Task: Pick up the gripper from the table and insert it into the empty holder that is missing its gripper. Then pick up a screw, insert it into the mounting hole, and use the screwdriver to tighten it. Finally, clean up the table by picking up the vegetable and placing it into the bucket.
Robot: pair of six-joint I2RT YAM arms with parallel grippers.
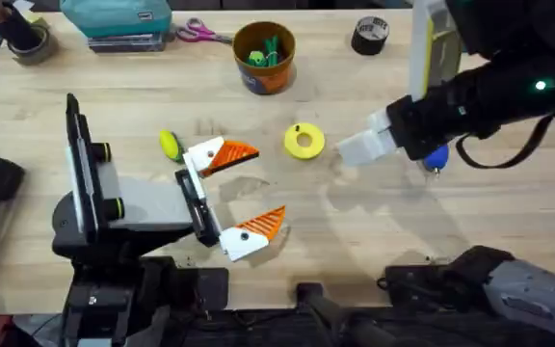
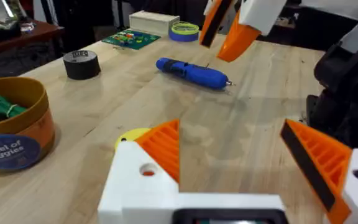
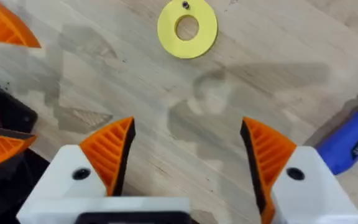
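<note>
Bucket [image 2: 14,134] label reads "ushel of Veggies" (start cut off). Vegetable [image 1: 170,145] well left of it, screwdriver [image 2: 192,73] right. Left gripper [image 2: 241,162], right gripper [image 3: 188,152]: fingers apart, holding nothing.

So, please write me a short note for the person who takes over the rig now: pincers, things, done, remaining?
Left pincer: open, empty, low at the table.
Right pincer: open, empty, above the table near the yellow ring.
Both white finger bases of the left pincer carry an orange wedge, which is just the fingertip.
Screw: cannot tell if fitted.
Screwdriver lies on the table. So does the vegetable, outside the bucket.
To do: check screw, tighten, clean up.
</note>
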